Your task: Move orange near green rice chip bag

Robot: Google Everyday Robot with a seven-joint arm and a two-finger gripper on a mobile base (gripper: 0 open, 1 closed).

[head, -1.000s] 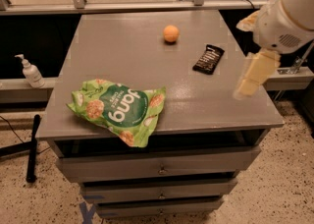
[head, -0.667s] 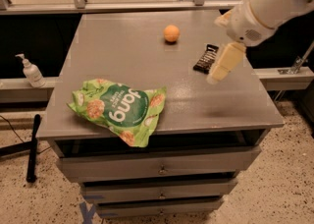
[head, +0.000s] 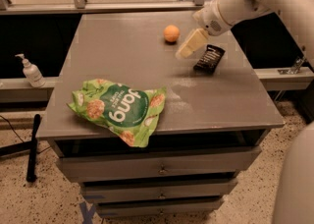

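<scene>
The orange (head: 171, 33) is a small round fruit resting on the grey table top (head: 122, 56) near its far edge. The green rice chip bag (head: 119, 110) lies crinkled at the table's front left corner, overhanging the front edge a little. My gripper (head: 189, 46) hangs from the white arm that reaches in from the upper right. It hovers above the table just right of the orange and slightly nearer the camera, not touching it. It holds nothing that I can see.
A small black bar wrapper (head: 209, 59) lies on the table just right of the gripper. A white pump bottle (head: 32, 70) stands on a ledge to the left. Drawers (head: 159, 169) sit below the table. A railing runs behind it.
The arm has swung left and towards the far side of the table. The gripper has moved from the table's right edge, over the black wrapper, to just beside the orange. The objects have not moved.
</scene>
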